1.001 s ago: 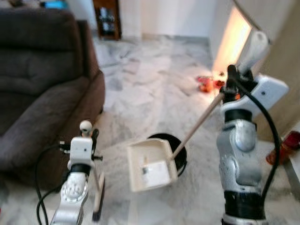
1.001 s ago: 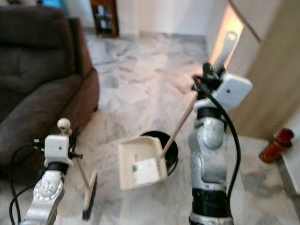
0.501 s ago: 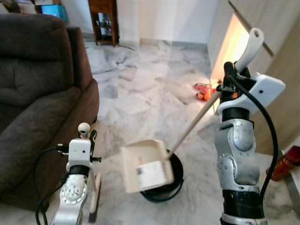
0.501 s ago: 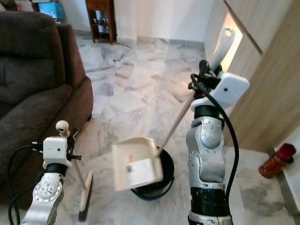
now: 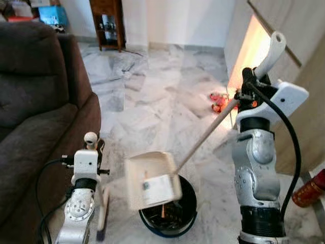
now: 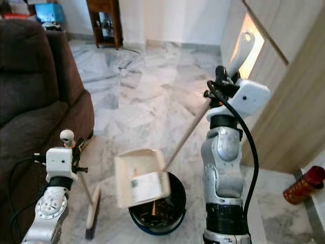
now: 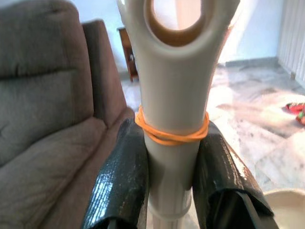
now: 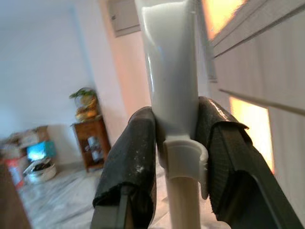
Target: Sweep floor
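A polished grey-and-white marble tiled floor (image 5: 152,96) is seen running back to plain white walls (image 5: 177,20), against which a dark wooden open-shelved cabinet (image 5: 105,23) is set. The robot's left side is taken up by a dark brown fabric sofa (image 5: 35,112), while pale wood-panelled doors (image 6: 289,86) are lined along its right, with a strip of warm orange light (image 5: 249,43) cast beside them

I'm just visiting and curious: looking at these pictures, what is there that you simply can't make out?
- What lies inside the bin: the dustpan tilted over it covers much of the opening, and the pan is blurred.
- The small red things on the floor by the lit wall: too small to name.
- The red item at the right edge: partly cut off.
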